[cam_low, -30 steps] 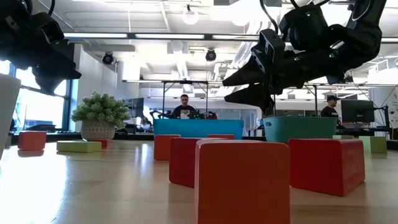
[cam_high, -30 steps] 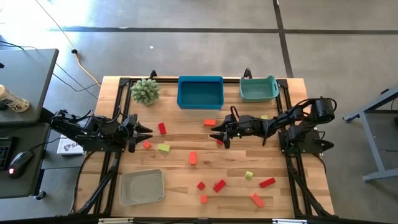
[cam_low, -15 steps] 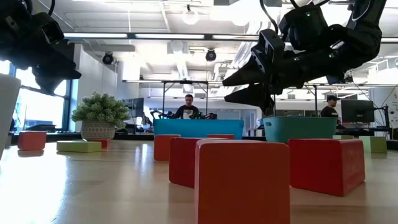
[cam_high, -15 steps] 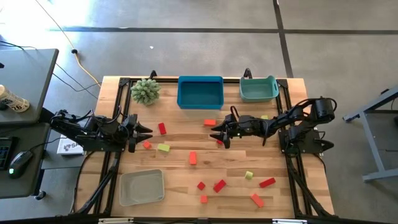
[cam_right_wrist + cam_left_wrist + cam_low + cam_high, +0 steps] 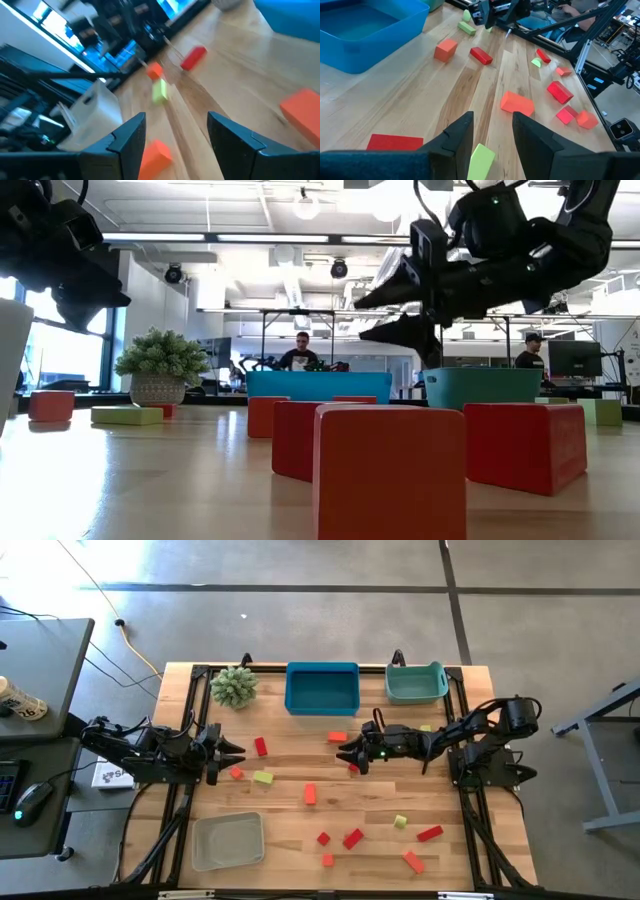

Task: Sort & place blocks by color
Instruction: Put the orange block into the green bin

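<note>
Red, orange and yellow-green blocks lie flat and scattered over the wooden table. My left gripper [image 5: 238, 751] [image 5: 492, 117] hovers open at the left edge, pointing right, near a red block [image 5: 261, 746], an orange block [image 5: 236, 773] and a yellow-green block [image 5: 263, 777] [image 5: 481, 159]. My right gripper [image 5: 343, 755] [image 5: 358, 320] [image 5: 175, 120] hangs open above mid-table, pointing left, between an orange block [image 5: 337, 737] and a red block [image 5: 354, 769]. Neither touches anything.
A blue tray [image 5: 322, 688] and a teal tray [image 5: 416, 683] sit along the far edge, beside a spiky green plant [image 5: 234, 686]. A pale grey tray [image 5: 227, 840] sits near the front left. More blocks [image 5: 353, 838] lie near the front edge. People show in the room behind.
My right gripper has tipped its fingers slightly upward above mid-table and is still moving, as the blur in its wrist view shows. The blocks have stayed where they were.
</note>
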